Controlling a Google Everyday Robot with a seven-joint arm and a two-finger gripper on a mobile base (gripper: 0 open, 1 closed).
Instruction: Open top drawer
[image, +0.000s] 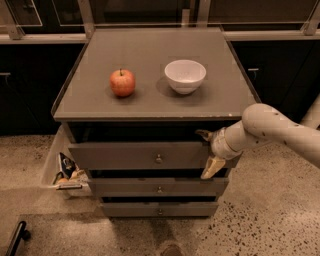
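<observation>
The top drawer (125, 156) is the uppermost of three grey fronts, with a small round knob (159, 159) at its centre. It stands slightly pulled out, with a dark gap above it under the cabinet top. My gripper (208, 151) is at the drawer front's right end. Its fingers are spread apart, one at the front's upper edge (203, 134) and one pointing down past its lower edge (213, 167). My pale arm comes in from the right.
A red apple (122, 82) and a white bowl (185, 76) sit on the cabinet top (150, 107). Two narrower drawers (125, 187) lie below. A pale bin (54, 165) with packets stands at the cabinet's left. Dark cabinets are behind.
</observation>
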